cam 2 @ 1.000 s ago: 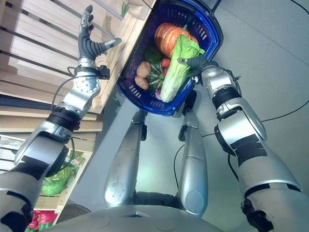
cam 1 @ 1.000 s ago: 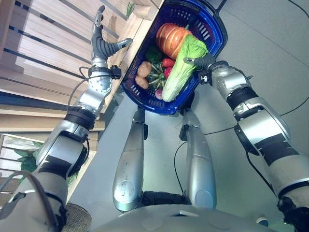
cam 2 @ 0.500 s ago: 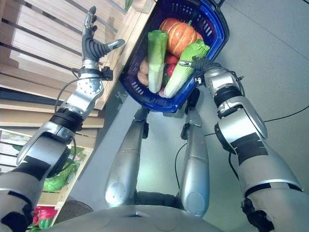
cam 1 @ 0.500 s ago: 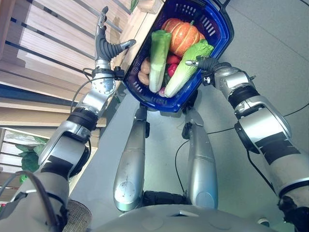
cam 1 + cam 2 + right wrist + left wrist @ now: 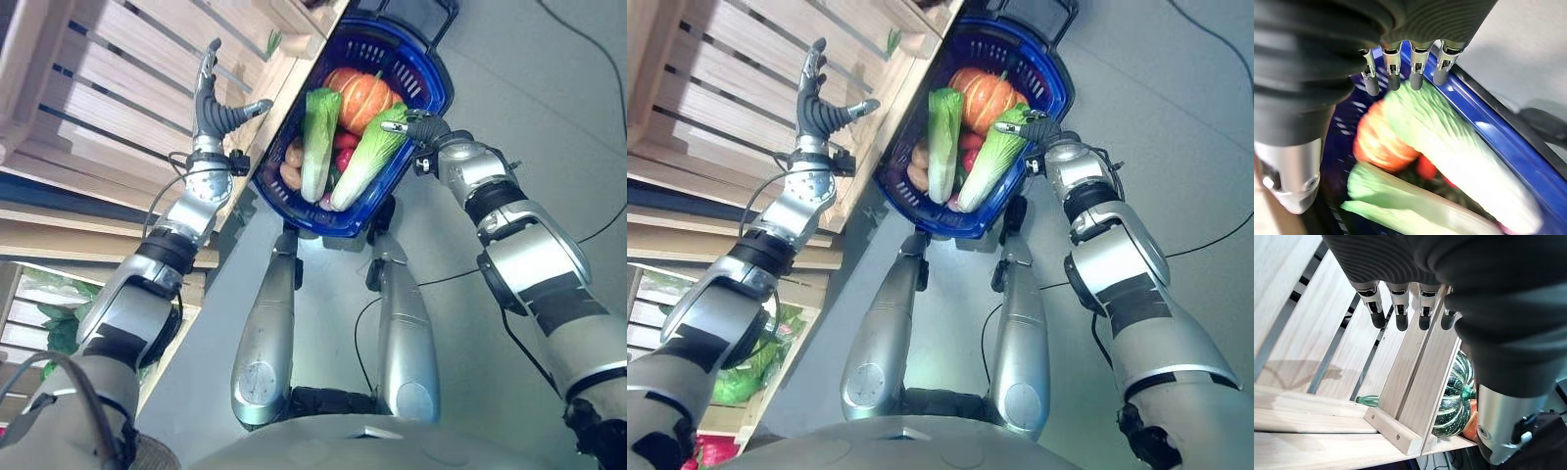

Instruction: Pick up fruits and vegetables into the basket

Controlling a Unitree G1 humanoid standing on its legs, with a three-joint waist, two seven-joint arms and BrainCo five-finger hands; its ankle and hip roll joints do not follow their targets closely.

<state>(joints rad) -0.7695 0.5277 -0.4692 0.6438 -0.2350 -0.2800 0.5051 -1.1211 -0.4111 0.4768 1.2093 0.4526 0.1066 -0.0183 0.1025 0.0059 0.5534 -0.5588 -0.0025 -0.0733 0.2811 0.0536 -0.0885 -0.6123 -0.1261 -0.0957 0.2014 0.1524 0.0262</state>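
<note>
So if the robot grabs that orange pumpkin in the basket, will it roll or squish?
The orange pumpkin looks round and ribbed, so it would probably roll on a flat surface. Its rind looks hard, so likely no squishing. It is the bulkiest thing in the blue basket, so probably heavy.

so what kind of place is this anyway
Probably a mock grocery or produce stall: slatted pale wooden display crates, a blue plastic shopping basket full of vegetables, and a striped green squash on the wooden shelf.
</note>
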